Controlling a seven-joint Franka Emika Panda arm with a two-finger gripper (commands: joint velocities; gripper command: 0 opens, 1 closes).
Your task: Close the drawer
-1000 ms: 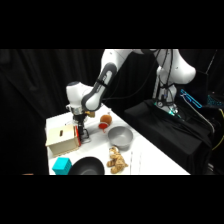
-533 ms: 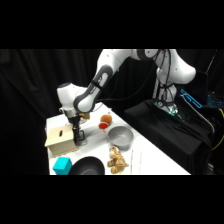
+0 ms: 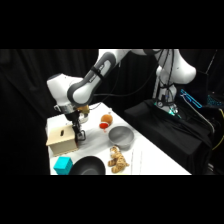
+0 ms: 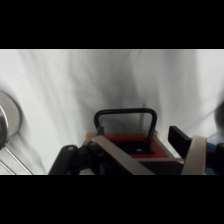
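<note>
The beige box (image 3: pixel 60 139) with a dark slot on top stands at the table's left end. My gripper (image 3: pixel 79 135) hangs down right against the box's right-hand face, where the drawer sits; the drawer itself is hidden behind the gripper in the side view. In the wrist view the drawer (image 4: pixel 136 146) shows as a red-orange front low in the picture. Its dark loop handle (image 4: pixel 126 116) stands out over the white table. The gripper's black linkage (image 4: pixel 75 157) fills the bottom edge, close to the handle.
A teal cube (image 3: pixel 62 165) and a dark bowl (image 3: pixel 90 166) lie at the table's front. A grey metal bowl (image 3: pixel 121 136), a red-orange cup (image 3: pixel 105 123) and a tan soft toy (image 3: pixel 118 160) stand right of the box. A small steel saucepan's rim (image 4: pixel 11 120) shows in the wrist view.
The arm has swung left, bringing the gripper against the box's drawer side. The orange drawer front that showed a second ago is now covered.
</note>
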